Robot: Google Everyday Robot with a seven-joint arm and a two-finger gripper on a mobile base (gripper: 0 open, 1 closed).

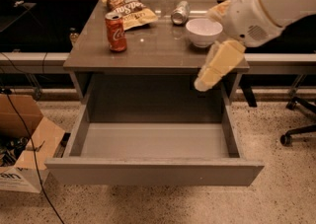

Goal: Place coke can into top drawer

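While coke can (116, 32) stands on table (158, 53), top drawer (153, 171) open; gripper (201, 85) at table's front-right edge, fingers (220, 61) apart, gripping nothing.

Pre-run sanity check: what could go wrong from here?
1. The gripper hangs by the right front edge of the table, away from the coke can; crossing over could clip the white bowl or the lying silver can.
2. The chip bag sits just behind the coke can, so a deep reach may snag it.
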